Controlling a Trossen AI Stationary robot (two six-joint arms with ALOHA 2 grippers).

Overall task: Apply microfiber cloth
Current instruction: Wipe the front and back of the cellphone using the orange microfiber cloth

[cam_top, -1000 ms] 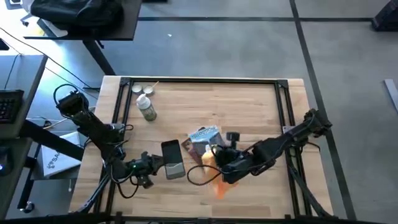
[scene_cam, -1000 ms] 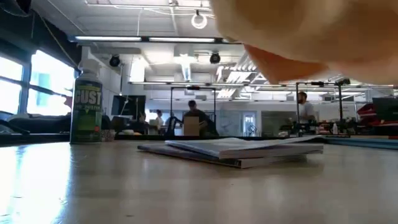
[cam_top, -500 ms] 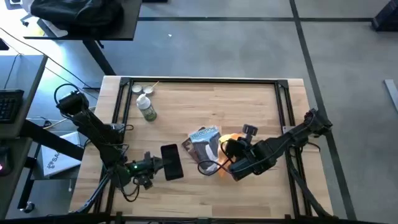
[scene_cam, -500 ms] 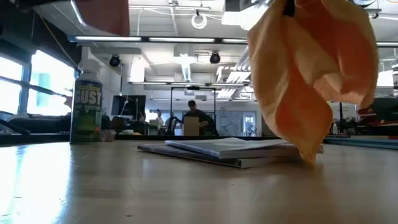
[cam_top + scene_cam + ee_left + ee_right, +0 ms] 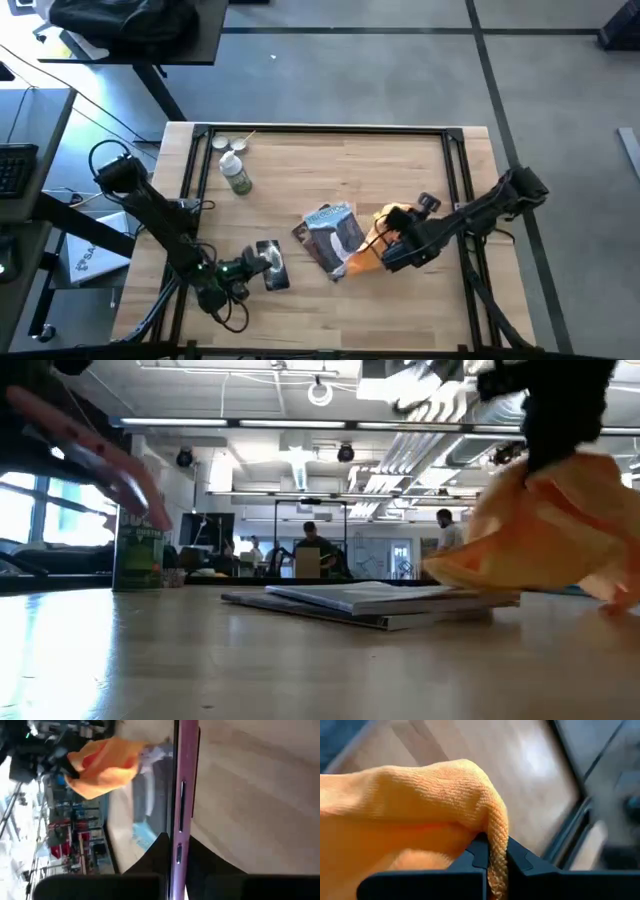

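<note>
Cloth [image 5: 372, 250] pinched in right gripper [image 5: 392, 243], phone [image 5: 268, 265] held edge-up by left gripper [image 5: 255, 267].
In the high view the cloth hung beside the packet [image 5: 330, 235], right of table centre. Phone lay toward 9 o'clock from it, well apart, packet between them. Right fingers [image 5: 520, 865] were clamped on a fold; left fingers gripped the phone's edge. Judgement: the wipe needs the two arms to close across that 3–9 line; the right arm carries the cloth.

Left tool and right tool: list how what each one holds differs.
The left tool is shut on the phone, a dark, rigid slab held by its edge. The right tool is shut on the microfiber cloth, orange, soft, hanging in folds beside the packet. Both loads are off the table.
</note>
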